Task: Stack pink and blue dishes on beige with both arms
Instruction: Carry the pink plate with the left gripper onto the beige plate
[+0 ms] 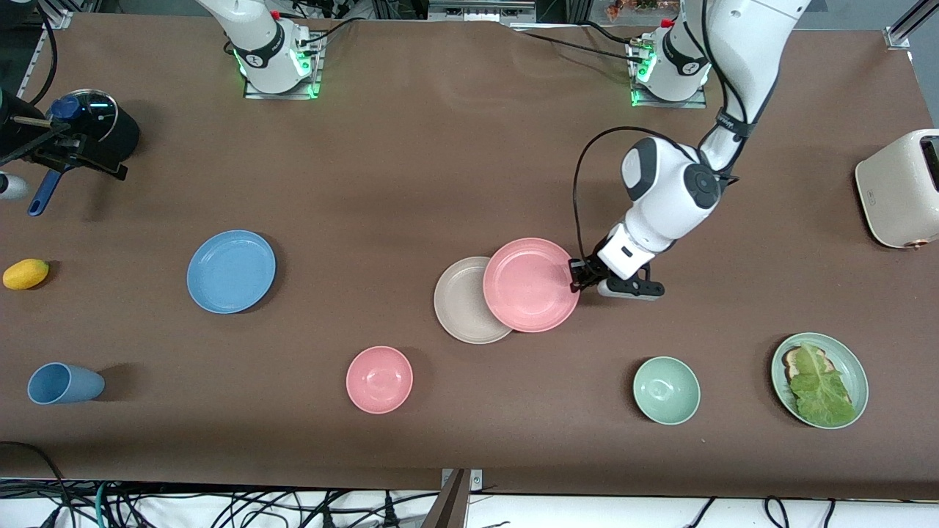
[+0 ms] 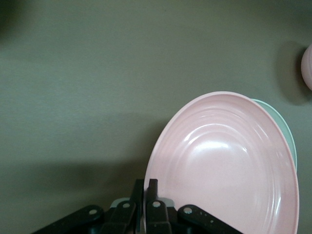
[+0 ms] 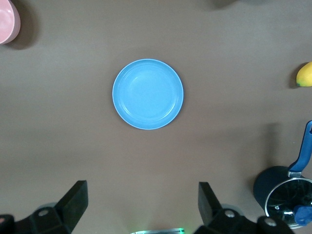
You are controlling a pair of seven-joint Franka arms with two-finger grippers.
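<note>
A brown tabletop (image 1: 440,147) carries several bystanders. At the right arm's end stands a dark pot (image 1: 99,128) with a glass lid and blue knob, its blue handle pointing toward the front camera. Nearer the camera than the pot lies a yellow lemon (image 1: 26,273), and nearer still a light blue cup (image 1: 64,383) lies on its side. A small pink bowl (image 1: 379,379) and a pale green bowl (image 1: 666,390) sit well apart near the front edge. At the left arm's end, a cream toaster (image 1: 901,189) stands, and a green plate (image 1: 851,363) holds toast under a lettuce leaf (image 1: 821,385).

Brown table (image 1: 440,147): blue plate (image 1: 231,271), beige plate (image 1: 462,304), bowls, cup, toaster.
</note>
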